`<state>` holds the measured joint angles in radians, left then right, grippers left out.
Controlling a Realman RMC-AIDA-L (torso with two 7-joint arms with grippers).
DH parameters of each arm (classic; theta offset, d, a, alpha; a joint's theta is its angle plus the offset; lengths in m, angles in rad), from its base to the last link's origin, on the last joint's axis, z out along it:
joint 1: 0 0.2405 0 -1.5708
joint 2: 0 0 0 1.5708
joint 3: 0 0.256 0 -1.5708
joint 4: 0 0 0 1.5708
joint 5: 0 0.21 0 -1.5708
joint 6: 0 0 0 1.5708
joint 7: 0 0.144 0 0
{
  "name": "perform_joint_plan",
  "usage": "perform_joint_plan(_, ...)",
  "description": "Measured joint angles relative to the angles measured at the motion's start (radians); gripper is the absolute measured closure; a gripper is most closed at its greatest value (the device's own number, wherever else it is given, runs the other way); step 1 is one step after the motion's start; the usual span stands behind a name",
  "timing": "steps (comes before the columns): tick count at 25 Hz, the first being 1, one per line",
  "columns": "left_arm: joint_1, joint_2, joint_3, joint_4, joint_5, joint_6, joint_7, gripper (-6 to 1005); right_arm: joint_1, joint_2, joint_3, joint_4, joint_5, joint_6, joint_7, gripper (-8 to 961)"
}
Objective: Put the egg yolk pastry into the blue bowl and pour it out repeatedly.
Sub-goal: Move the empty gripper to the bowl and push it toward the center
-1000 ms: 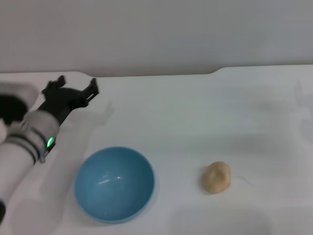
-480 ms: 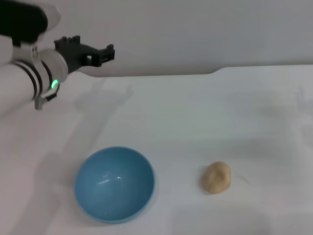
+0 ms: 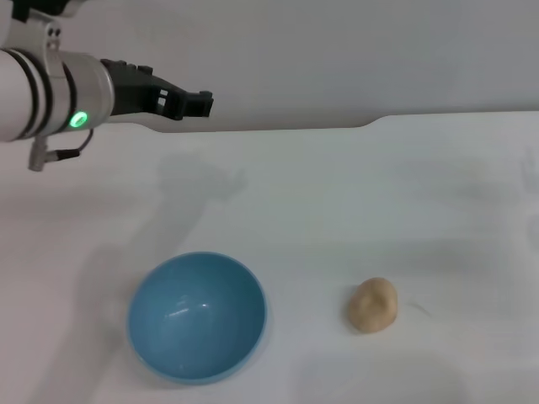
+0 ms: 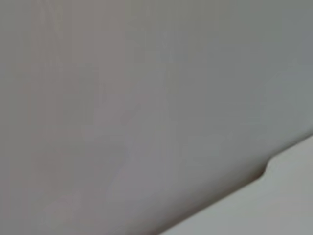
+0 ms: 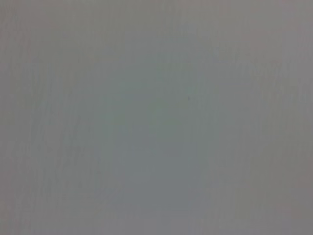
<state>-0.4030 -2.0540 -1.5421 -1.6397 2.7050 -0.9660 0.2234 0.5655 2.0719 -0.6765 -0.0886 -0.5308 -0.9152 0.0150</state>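
White bench (image 3: pixel 354 194) carried blue bowl (image 3: pixel 197 316) near its front edge, egg yolk pastry (image 3: pixel 372 305) well apart to the right, open surface between. Left end effector (image 3: pixel 198 103) hovered high at rear left, empty; fingers wide open.

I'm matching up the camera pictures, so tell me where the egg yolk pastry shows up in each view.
Head view: the egg yolk pastry lies on the white table, apart from the blue bowl and on its right.
Left wrist view: not in it; only wall and a corner of the table.
Right wrist view: not in it; plain grey.
Shared landmark: the notch in the table's far edge.
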Motion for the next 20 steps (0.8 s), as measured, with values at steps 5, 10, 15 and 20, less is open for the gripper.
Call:
perform_joint_plan(5, -0.006, -0.002, -0.075, -0.110, -0.002, -0.242, -0.011, 121, -0.020, 0.000, 0.000, -0.001, 0.000, 0.001, -0.002, 446)
perform_joint_plan(10, -0.035, -0.002, -0.112, -0.137, -0.003, -0.438, -0.034, 122, -0.027, -0.001, -0.004, -0.002, -0.004, 0.001, -0.002, 446)
perform_joint_plan(15, -0.075, -0.005, -0.104, -0.142, -0.004, -0.599, -0.059, 121, -0.016, -0.003, -0.012, 0.002, -0.010, 0.003, -0.003, 446)
perform_joint_plan(20, -0.090, -0.005, -0.098, -0.130, -0.002, -0.672, -0.105, 122, -0.015, -0.003, -0.012, 0.002, -0.010, 0.004, -0.003, 446)
